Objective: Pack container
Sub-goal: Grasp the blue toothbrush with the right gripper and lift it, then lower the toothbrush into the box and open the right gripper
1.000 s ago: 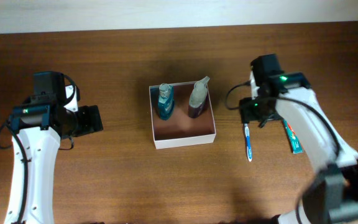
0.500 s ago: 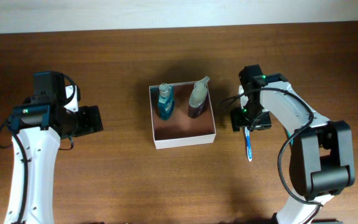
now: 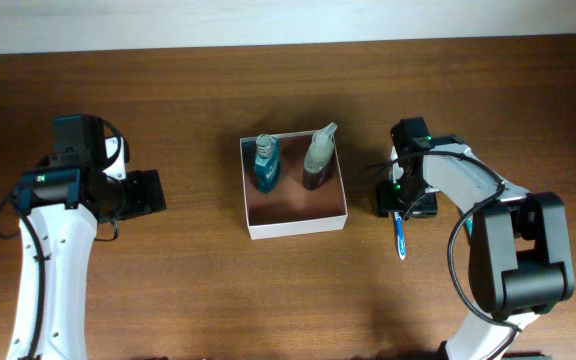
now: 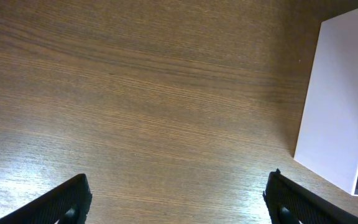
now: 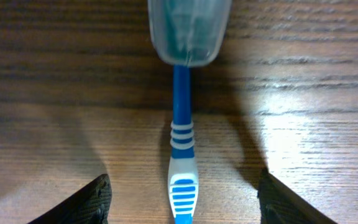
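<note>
**Two bottles in the box, toothbrush outside it**

The container (image 3: 297, 229) sits mid-bench (image 3: 188, 290), between the two arms. It is a square, lidless box with thin white walls and a reddish-brown floor. Two things are inside, both in its far half: a teal bottle (image 3: 264, 168) by the far-left corner and a greyish bottle with a purple base (image 3: 317, 160) by the far-right corner. They sit apart, and the near half of the floor is bare. Whether they stand or lie cannot be told from above.

A blue-and-white toothbrush (image 5: 181, 140) lies on the bench right of the container, with a clear cap (image 5: 189, 28) over its head. The right jaws are spread wide on either side of its handle and grip nothing. The left jaws, well left of the container, are also wide apart and empty, with the box's white wall (image 4: 344, 93) at the edge of the left wrist view.
</note>
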